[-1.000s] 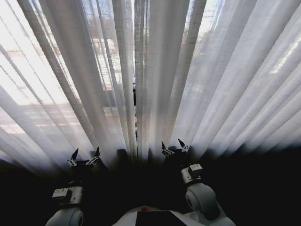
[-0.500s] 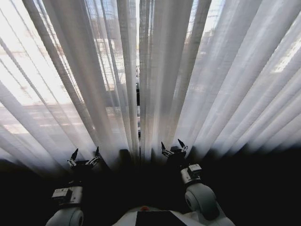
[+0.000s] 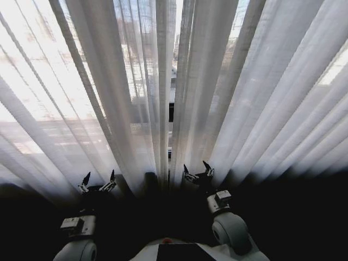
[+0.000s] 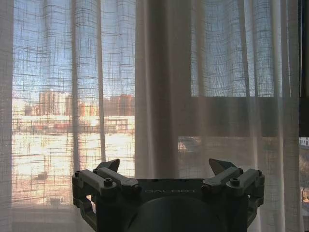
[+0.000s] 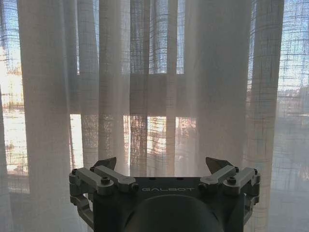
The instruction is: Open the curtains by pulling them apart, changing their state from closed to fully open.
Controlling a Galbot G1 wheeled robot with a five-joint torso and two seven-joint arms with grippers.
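Observation:
The sheer white curtains (image 3: 109, 98) hang in long pleats across the whole window, two panels meeting at a narrow gap (image 3: 171, 114) in the middle. My left gripper (image 3: 98, 179) is open, held low in front of the left panel (image 4: 159, 87), with nothing between its fingers (image 4: 110, 166). My right gripper (image 3: 195, 169) is also open, just right of the gap, facing the right panel (image 5: 212, 72). Its fingertips (image 5: 217, 164) are close to the fabric but hold none of it.
A dark window frame bar (image 3: 172, 111) shows through the gap between the panels. Buildings show through the weave (image 4: 53, 106). The floor below the curtain hem is dark (image 3: 293, 217). My base (image 3: 174, 251) sits at the bottom centre.
The curtains have shifted in the head view, and the centre gap sits further right. The right gripper has edged left toward the gap.

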